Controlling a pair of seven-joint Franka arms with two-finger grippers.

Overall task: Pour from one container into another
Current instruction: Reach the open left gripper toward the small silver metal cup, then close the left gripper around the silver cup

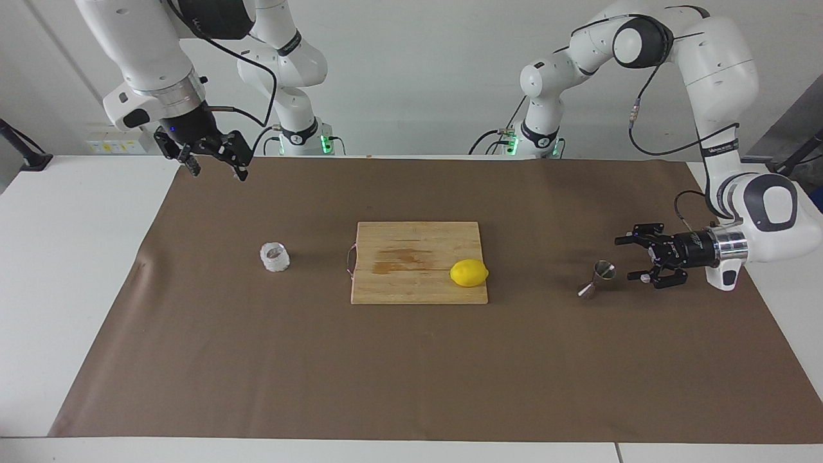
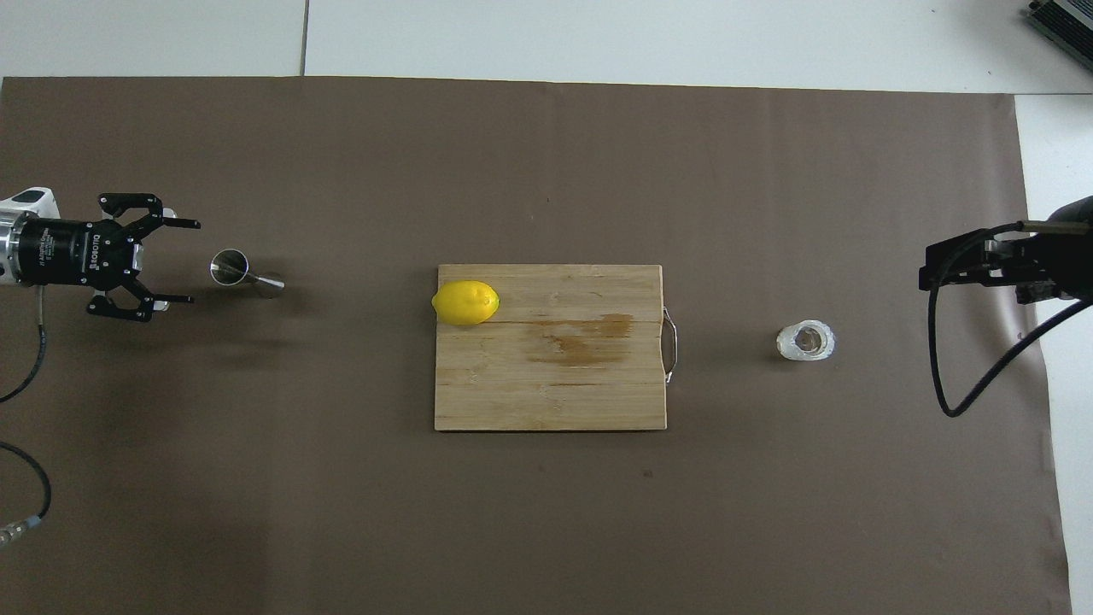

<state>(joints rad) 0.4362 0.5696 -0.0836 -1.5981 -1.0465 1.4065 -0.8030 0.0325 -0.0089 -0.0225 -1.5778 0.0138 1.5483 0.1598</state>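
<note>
Jigger (image 1: 597,278) of shiny steel, hourglass-shaped, stands upright on paper.

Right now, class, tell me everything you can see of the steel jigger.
The steel jigger is small, shiny metal and hourglass-shaped: two cones joined at a narrow waist. It stands upright on the brown mat, its open mouth up, toward the left arm's end of the table. Nothing touches it; the left end effector, open, points at it from just beside it.

table (image 1: 77,270) – brown mat (image 1: 411,373) | on mat – cutting board (image 1: 411,257), glass cup (image 1: 274,257), jigger (image 1: 596,279)
</note>
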